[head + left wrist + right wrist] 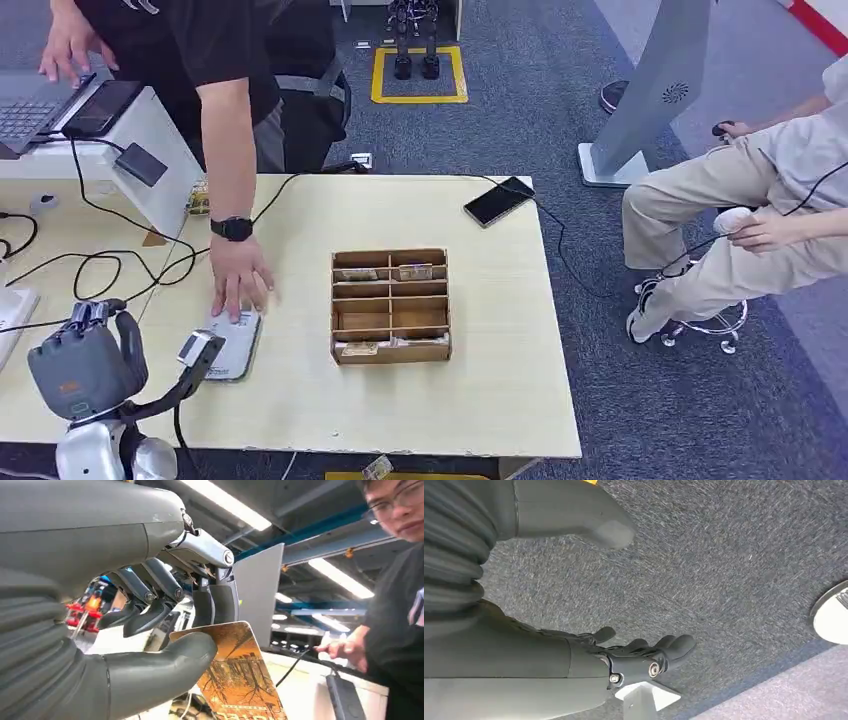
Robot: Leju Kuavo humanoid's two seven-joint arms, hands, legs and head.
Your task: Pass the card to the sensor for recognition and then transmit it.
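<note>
Left hand (150,630): pinching card (240,680) between thumb and fingers, hovering at near-left of table (500,400), near the grey sensor pad (232,345). Card: orange, printed, clamped at one end, rest sticking out free. Sensor pad: lying flat just left of wooden tray (390,305); person's hand (238,282) resting on its far edge. Right hand (644,655): hanging over carpet, fingers loosely apart, holding nothing. Progress, judging: card picked up and being carried; reading at sensor seemingly not yet done, card not touching pad; hand-over to follow. Phone (498,200): lying at far right edge, a cable running across it.
</note>
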